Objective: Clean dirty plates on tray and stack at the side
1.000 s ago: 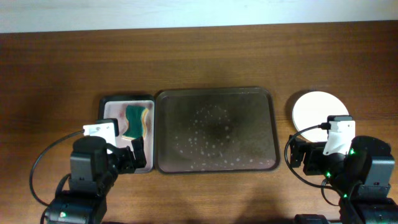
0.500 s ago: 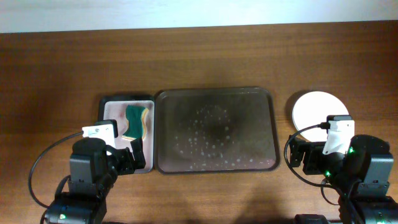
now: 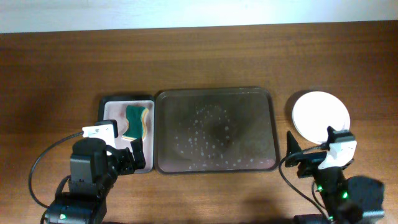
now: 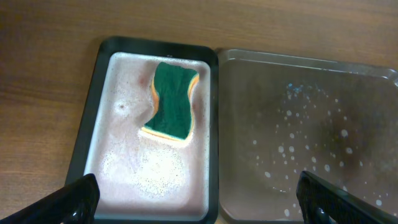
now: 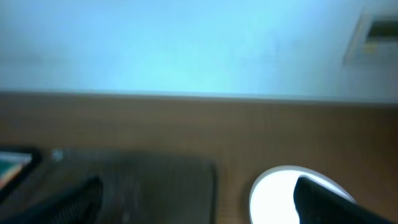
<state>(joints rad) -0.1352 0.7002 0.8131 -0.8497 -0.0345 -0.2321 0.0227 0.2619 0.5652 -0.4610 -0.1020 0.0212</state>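
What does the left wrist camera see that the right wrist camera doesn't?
The left wrist view alone gives a clear look at the green sponge lying in the small black tray, with foam around it. Only the right wrist view shows the white plate and a pale wall beyond. Both show the big brown tray and the wooden table.

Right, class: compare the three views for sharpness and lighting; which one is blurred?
Right wrist view: blurred throughout, bluish cast, the white plate glaring. Left wrist view: sharp, the sponge and foam crisp. Overhead view: evenly lit and in focus, the brown tray darkest at its centre.
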